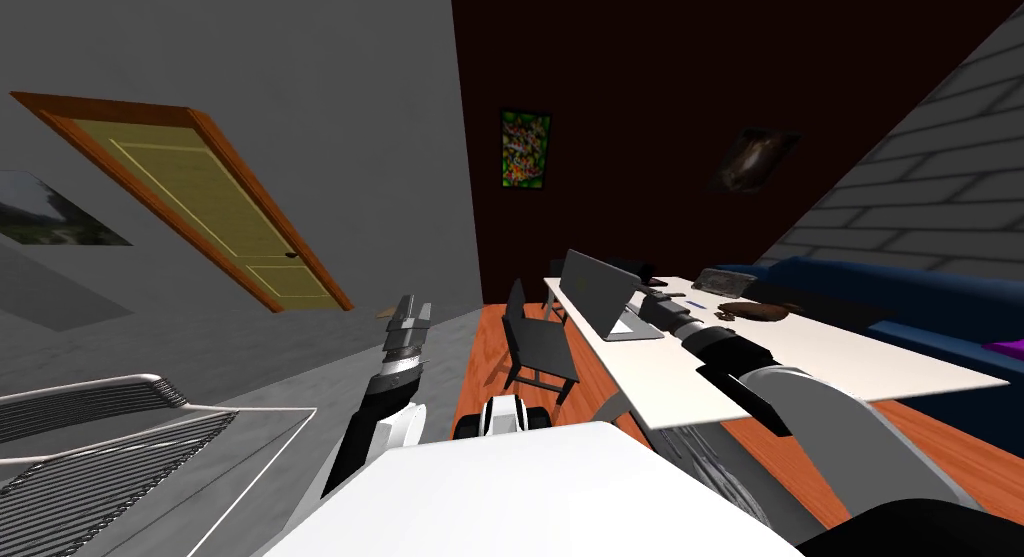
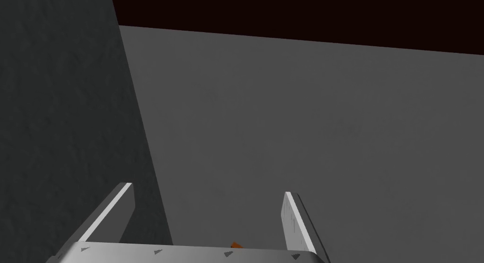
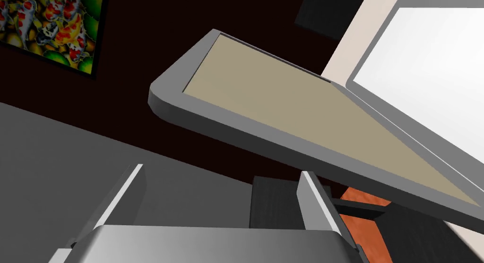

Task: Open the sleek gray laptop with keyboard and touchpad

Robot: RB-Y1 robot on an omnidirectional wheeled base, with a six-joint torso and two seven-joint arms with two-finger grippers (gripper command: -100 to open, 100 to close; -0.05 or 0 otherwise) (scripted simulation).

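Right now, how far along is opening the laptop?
Done: the laptop on the white table stands open, lid raised. In hand: the right gripper, fingers open, sits by the lid, holding nothing. To do: maybe only tilting the lid further back. The left gripper is open, idle.

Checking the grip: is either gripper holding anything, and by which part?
Nothing is held. The right gripper is open by the raised lid of the laptop, with nothing in it; the left gripper, off to the side, is open too.
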